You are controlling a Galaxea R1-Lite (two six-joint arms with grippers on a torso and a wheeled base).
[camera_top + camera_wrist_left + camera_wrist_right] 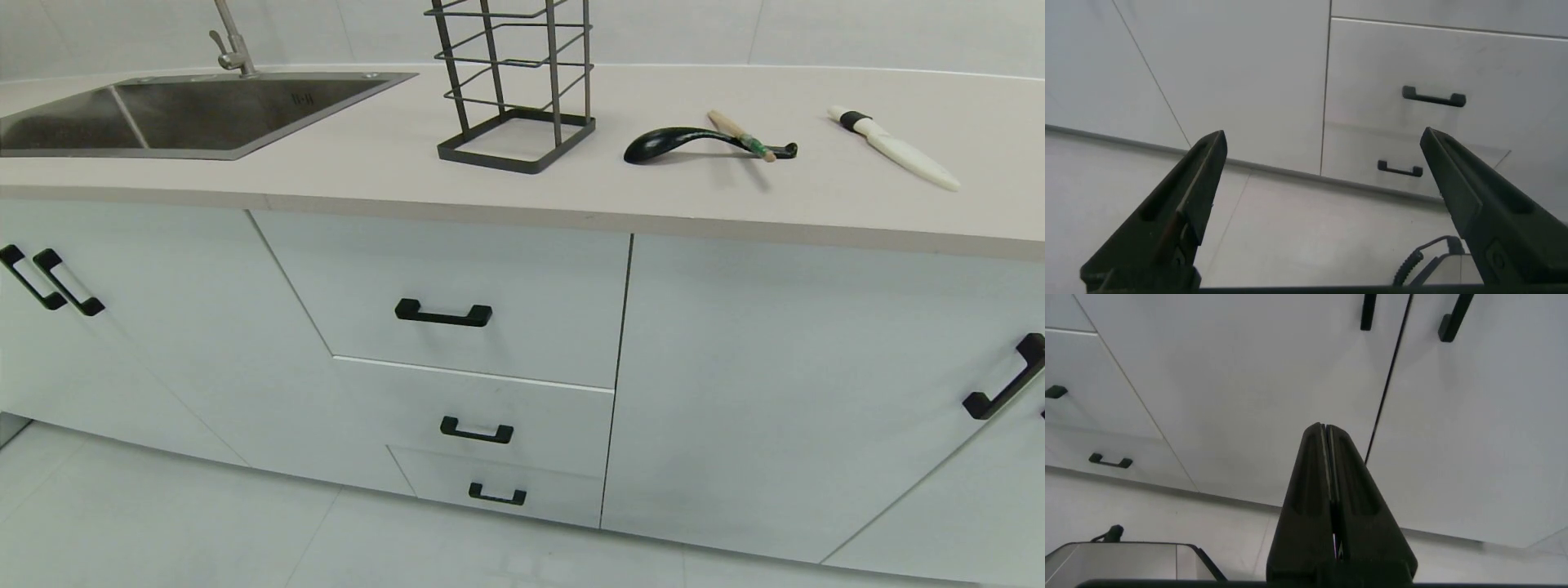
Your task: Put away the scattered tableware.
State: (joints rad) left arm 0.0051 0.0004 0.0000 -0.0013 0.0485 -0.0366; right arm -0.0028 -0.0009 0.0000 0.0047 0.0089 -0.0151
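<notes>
On the countertop (735, 208) lie a black ladle (694, 141), a wooden-handled brush (741, 135) resting across the ladle's handle, and a white knife with a black band (894, 148) further right. A dark wire rack (518, 90) stands left of the ladle. My left gripper (1323, 147) is open, low before the cabinet drawers, with nothing between its fingers (1196, 196). My right gripper (1327, 433) is shut and holds nothing, low in front of the cabinet doors.
A steel sink (188, 110) with a faucet (233, 41) sits at the counter's left. White cabinets below carry black handles, with three stacked drawers (445, 314) in the middle. The floor in front is pale tile.
</notes>
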